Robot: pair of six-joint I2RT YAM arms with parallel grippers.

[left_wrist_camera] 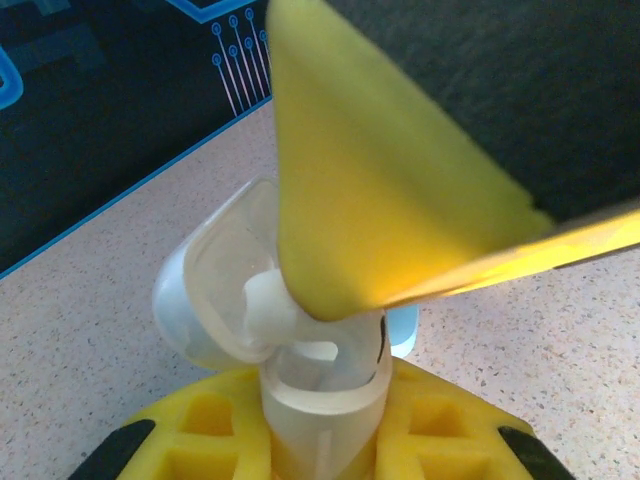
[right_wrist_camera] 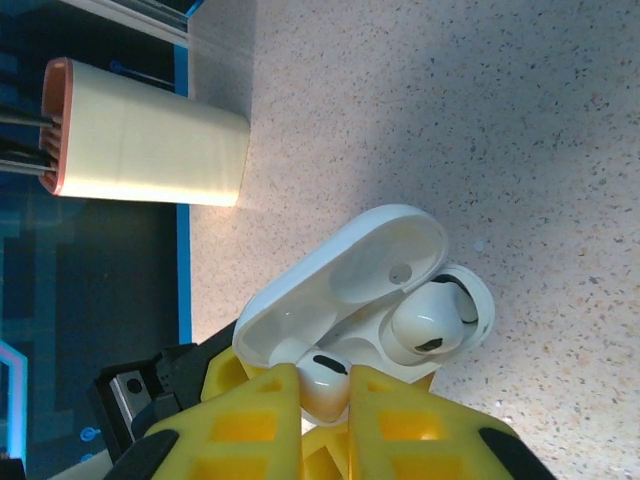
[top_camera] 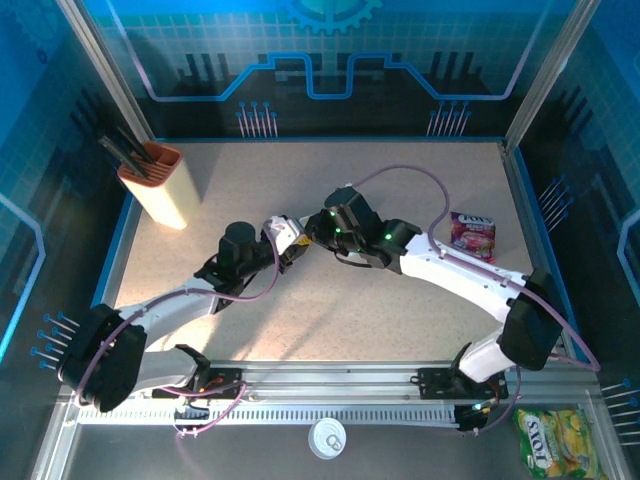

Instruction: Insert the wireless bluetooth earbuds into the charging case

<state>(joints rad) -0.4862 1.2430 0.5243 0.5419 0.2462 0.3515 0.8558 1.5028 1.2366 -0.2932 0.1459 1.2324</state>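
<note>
The right tool [right_wrist_camera: 324, 385], nearest its wrist camera, hovers over the speckled worktop [right_wrist_camera: 520, 120] at the open charging case [right_wrist_camera: 340, 265], pinching an earbud [right_wrist_camera: 322, 368]; a second earbud [right_wrist_camera: 430, 325] sits inside. The left wrist view, half blocked by a yellow finger [left_wrist_camera: 380, 200], shows the left tool [left_wrist_camera: 322, 430] clamped on the case's base. From above, both meet mid-worktop.

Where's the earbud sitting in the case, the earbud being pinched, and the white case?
seated earbud [right_wrist_camera: 430, 322]: right wrist view, its rounded white head.
pinched earbud [right_wrist_camera: 322, 385]: right wrist view, its white body below the dark slot.
charging case [right_wrist_camera: 340, 275]: right wrist view, inside the open lid.
</note>
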